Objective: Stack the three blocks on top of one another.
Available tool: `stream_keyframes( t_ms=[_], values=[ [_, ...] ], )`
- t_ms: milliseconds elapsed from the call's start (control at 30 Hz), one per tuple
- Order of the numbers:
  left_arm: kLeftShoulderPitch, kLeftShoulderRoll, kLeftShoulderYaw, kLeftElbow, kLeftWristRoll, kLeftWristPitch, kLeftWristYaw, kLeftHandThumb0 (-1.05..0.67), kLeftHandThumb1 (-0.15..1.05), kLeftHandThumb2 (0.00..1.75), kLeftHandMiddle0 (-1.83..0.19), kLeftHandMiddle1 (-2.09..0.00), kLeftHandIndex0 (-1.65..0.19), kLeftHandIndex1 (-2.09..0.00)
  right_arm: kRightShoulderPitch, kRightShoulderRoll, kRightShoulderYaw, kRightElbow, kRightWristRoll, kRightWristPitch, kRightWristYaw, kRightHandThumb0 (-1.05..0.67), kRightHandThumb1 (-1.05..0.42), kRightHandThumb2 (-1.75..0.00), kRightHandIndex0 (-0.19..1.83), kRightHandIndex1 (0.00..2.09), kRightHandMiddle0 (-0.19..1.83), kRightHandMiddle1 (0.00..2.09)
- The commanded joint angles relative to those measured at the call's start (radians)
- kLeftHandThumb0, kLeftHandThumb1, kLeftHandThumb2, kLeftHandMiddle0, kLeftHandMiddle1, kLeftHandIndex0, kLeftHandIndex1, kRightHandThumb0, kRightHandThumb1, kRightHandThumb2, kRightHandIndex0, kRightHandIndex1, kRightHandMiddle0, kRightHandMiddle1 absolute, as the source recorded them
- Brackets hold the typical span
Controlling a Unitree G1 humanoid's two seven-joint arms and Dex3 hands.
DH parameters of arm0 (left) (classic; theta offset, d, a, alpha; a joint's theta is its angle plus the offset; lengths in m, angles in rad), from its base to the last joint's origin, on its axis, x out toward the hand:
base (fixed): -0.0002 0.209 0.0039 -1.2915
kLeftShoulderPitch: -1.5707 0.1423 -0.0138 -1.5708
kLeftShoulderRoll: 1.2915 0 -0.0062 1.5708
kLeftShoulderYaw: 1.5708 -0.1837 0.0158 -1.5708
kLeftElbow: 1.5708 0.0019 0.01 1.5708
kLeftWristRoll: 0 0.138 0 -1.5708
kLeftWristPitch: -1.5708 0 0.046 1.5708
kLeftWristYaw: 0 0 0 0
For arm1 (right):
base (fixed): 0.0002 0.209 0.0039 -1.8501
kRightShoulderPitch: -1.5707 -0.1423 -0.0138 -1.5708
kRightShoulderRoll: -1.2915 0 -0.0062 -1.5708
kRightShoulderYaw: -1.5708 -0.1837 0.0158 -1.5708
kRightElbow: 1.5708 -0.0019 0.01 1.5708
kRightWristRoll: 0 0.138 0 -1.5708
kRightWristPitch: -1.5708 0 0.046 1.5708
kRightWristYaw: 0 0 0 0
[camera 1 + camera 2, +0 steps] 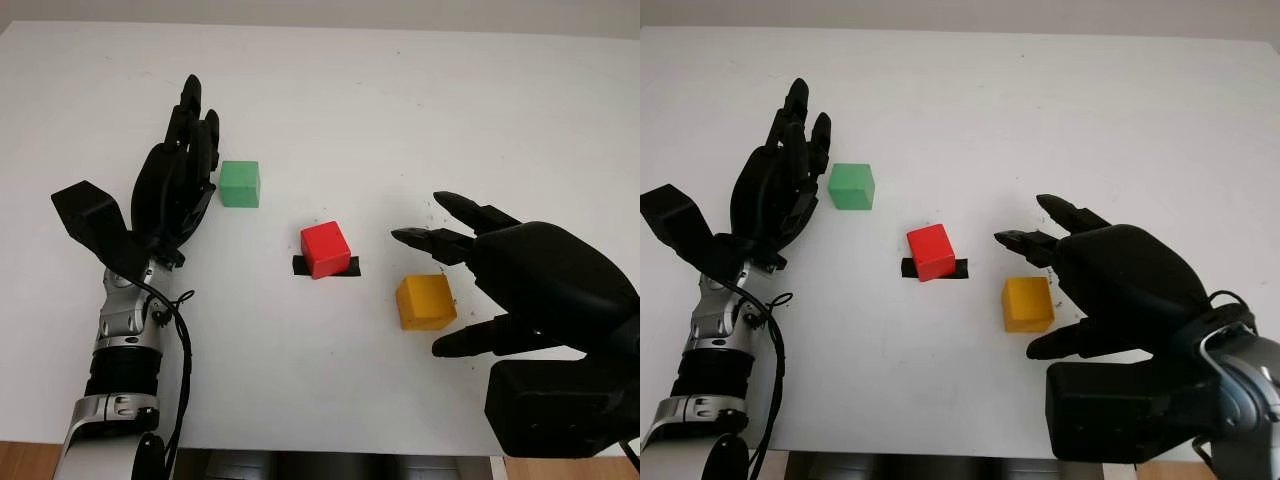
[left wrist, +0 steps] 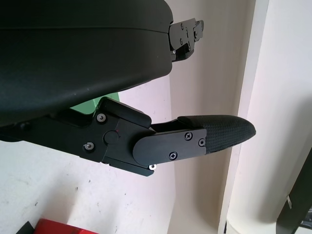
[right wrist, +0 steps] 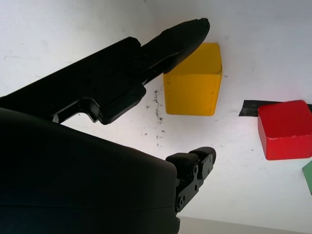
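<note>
White table carried three blocks, all lying separately, none stacked. Green block sat toward the robot's left and farthest from it. Red block sat near the middle, on a short strip of black tape stuck to the tabletop; the tape showed at both sides of the block. Yellow block lay nearest the robot, to the right of the red one and apart from it.

Left hand was stretched out over the table just beside the green block, on that block's left side, fingers extended and holding nothing; contact with the block could not be confirmed. In the left wrist view a sliver of green showed behind the hand's shell, and a corner of red at the frame edge.

Right hand hovered at the yellow block's right side, open and empty, two fingers reaching above the block's far side and the thumb on its near side. In the right wrist view one finger crossed in front of the yellow block's corner; whether it touched was unclear. The block was not gripped
</note>
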Motion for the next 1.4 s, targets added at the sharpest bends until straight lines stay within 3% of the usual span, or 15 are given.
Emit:
stream_keyframes(
  t_ms=[0, 167, 300, 567, 1100, 1367],
  values=[
    [-0.020, 0.011, 0.001, 0.007, 0.000, -0.012, -0.007, -0.80, 1.05, 0.55, 0.19, 0.00, 0.19, 0.00, 0.022, 0.016, 0.002, 0.007, -0.015, -0.024, -0.022, -0.69, -0.77, -0.04, 0.05, 0.06, 0.38, 0.14],
    [-0.022, 0.012, 0.000, 0.014, 0.001, -0.018, -0.011, -0.80, 1.05, 0.55, 0.19, 0.00, 0.19, 0.00, 0.047, 0.036, -0.005, 0.037, -0.031, -0.084, -0.079, -0.64, -0.76, -0.05, 0.11, 0.08, 0.44, 0.23],
    [-0.015, 0.012, -0.003, 0.006, 0.003, -0.018, -0.011, -0.79, 1.05, 0.55, 0.19, 0.00, 0.19, 0.00, 0.050, 0.054, 0.003, 0.046, -0.043, -0.094, -0.082, -0.61, -0.78, -0.05, 0.17, 0.07, 0.26, 0.72],
    [-0.012, 0.012, -0.002, 0.008, 0.006, -0.024, -0.007, -0.79, 1.05, 0.55, 0.19, 0.00, 0.19, 0.00, 0.055, 0.122, 0.021, 0.072, -0.036, -0.100, -0.115, -0.51, -0.83, -0.06, 0.23, 0.08, 0.23, 1.00],
    [-0.006, 0.014, -0.001, 0.003, 0.002, -0.027, -0.015, -0.79, 1.05, 0.55, 0.19, 0.00, 0.19, 0.00, 0.049, 0.151, 0.027, 0.090, -0.065, -0.108, -0.143, -0.39, -0.87, -0.06, 0.29, 0.09, 0.23, 1.25],
    [-0.007, 0.014, 0.000, 0.006, 0.002, -0.027, -0.014, -0.79, 1.05, 0.55, 0.19, 0.00, 0.19, 0.00, 0.035, 0.135, 0.021, 0.096, -0.115, -0.132, -0.146, -0.41, -0.86, -0.05, 0.35, 0.09, 0.31, 1.12]
  ],
)
